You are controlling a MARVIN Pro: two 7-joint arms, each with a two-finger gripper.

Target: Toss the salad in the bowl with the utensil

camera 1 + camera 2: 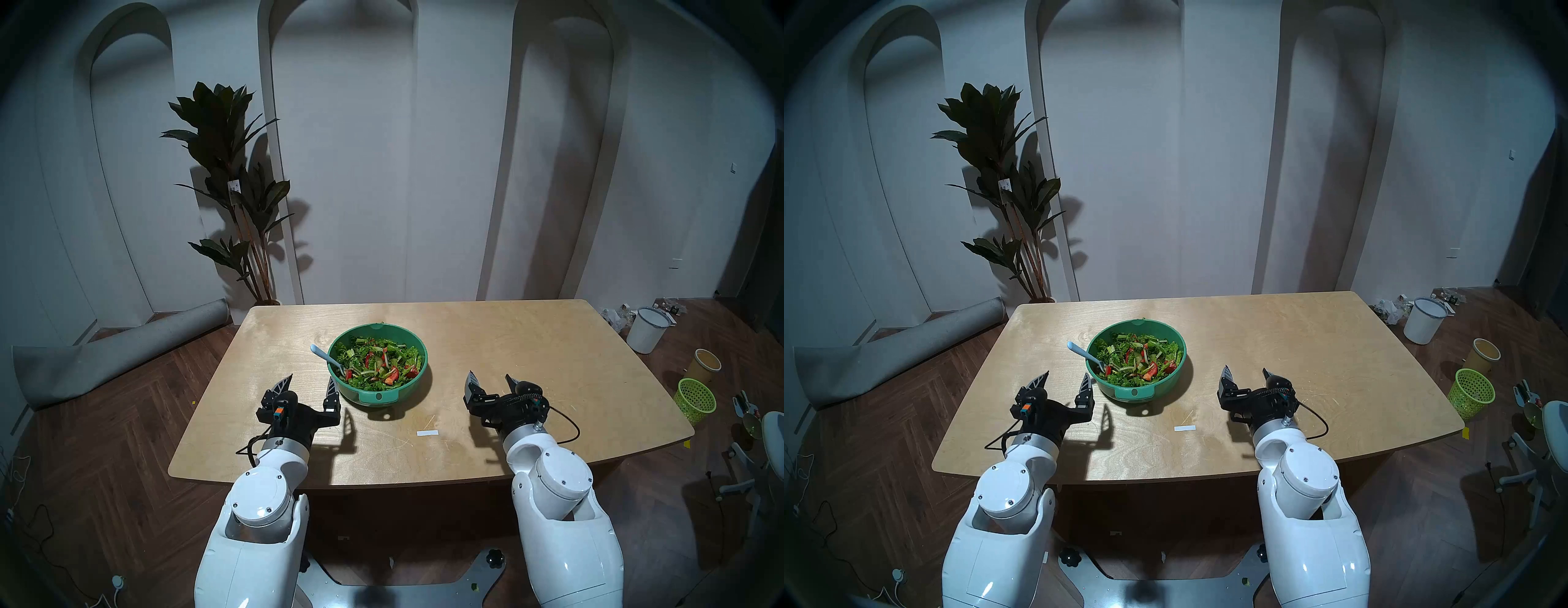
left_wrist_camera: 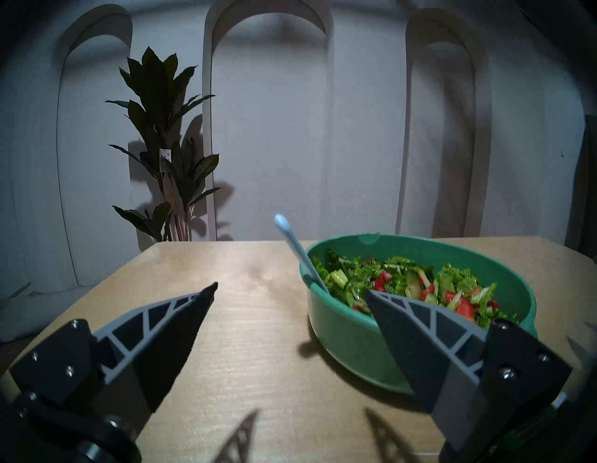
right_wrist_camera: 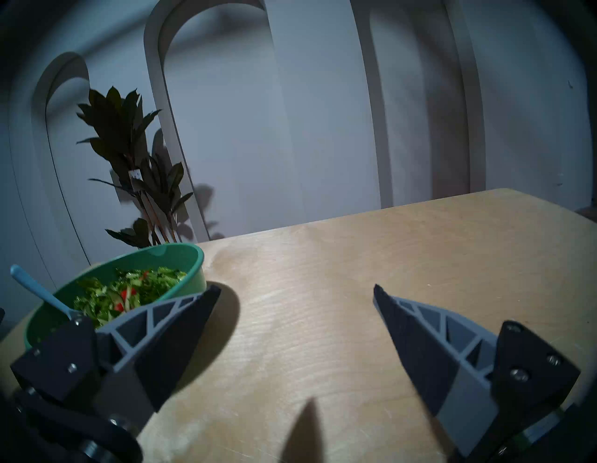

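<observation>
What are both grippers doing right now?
Left gripper: open, holding nothing.
Right gripper: open, holding nothing.

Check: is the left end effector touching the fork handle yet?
Apart. The left wrist view shows the left end effector open, the fork leaning on the bowl rim beyond its fingertips, bare table between.

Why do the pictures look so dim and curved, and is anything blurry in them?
Head views: fisheye lens bends the table edges and leaves a dark rim; light from above casts hard shadows beside the bowl and under both arms. Left wrist view: the fork and salad are fairly sharp, the near fingers soft. Right wrist view: tilted and dimmer, bowl slightly soft.
</observation>
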